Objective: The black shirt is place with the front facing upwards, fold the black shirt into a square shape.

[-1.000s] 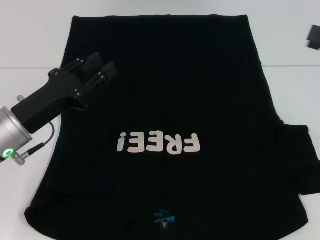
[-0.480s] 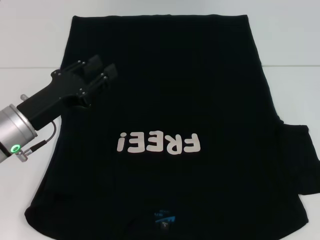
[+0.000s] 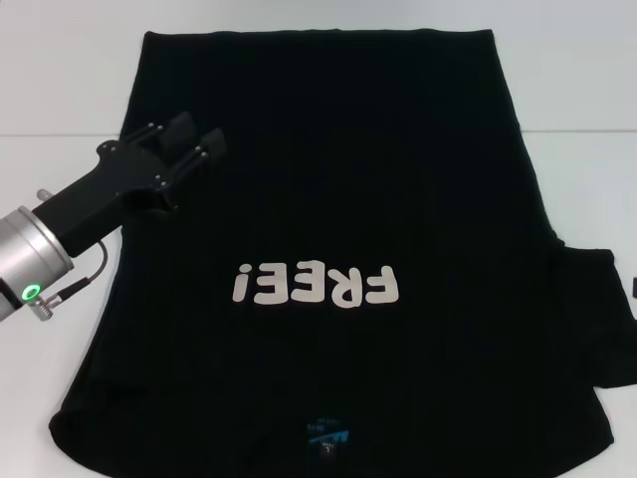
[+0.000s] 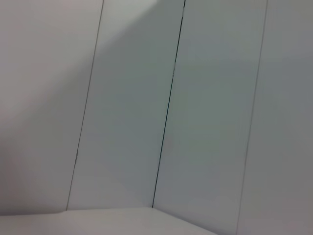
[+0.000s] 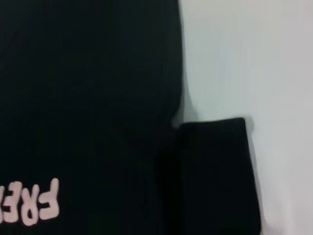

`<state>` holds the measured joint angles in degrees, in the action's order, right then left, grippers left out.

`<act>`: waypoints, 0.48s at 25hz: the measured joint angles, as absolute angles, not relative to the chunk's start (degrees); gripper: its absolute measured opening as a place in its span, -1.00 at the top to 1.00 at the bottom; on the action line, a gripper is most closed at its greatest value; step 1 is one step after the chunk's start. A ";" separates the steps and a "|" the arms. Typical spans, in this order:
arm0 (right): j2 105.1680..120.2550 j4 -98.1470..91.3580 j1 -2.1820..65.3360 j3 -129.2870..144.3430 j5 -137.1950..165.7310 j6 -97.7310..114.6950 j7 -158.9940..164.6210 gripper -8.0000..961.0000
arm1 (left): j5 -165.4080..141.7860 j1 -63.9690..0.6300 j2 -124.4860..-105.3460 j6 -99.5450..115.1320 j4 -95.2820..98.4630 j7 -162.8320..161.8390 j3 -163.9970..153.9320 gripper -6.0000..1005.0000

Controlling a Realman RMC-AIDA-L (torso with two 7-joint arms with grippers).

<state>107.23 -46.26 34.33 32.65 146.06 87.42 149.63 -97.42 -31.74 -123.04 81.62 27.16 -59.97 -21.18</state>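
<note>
The black shirt (image 3: 338,199) lies flat on the white table, front up, with its collar and blue neck label (image 3: 326,433) nearest me and its hem at the far side. The pale "FREE!" print (image 3: 317,286) reads upside down. Its right sleeve (image 3: 595,309) sticks out sideways; no left sleeve shows. My left gripper (image 3: 199,134) hangs open over the shirt's left edge, nothing between its fingers. The right wrist view shows the shirt (image 5: 88,98), its sleeve (image 5: 215,176) and part of the print (image 5: 34,200). Only a dark sliver (image 3: 634,287) of the right arm shows at the right border.
The white table (image 3: 60,80) extends on both sides of the shirt, with a seam line running across it. The left wrist view holds only pale wall panels (image 4: 210,107).
My left gripper has barely moved over the shirt's edge. A dark shape at the upper right border is gone; a sliver now shows lower on that border.
</note>
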 joint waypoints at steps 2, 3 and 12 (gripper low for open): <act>107.56 -46.04 34.27 33.18 146.71 86.64 149.48 -0.90 | -97.47 -32.01 -123.13 81.31 27.12 -59.96 -21.18 0.03; 107.70 -46.02 34.26 33.29 146.99 86.40 149.46 -0.90 | -97.47 -32.07 -123.14 81.25 27.11 -59.96 -21.18 0.03; 108.67 -45.37 34.02 33.51 147.42 84.85 148.51 -0.90 | -97.19 -32.02 -123.14 81.20 26.60 -59.94 -21.18 0.03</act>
<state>108.67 -45.37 34.02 33.52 147.42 84.85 148.51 -97.19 -32.02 -123.14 81.20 26.60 -59.94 -21.18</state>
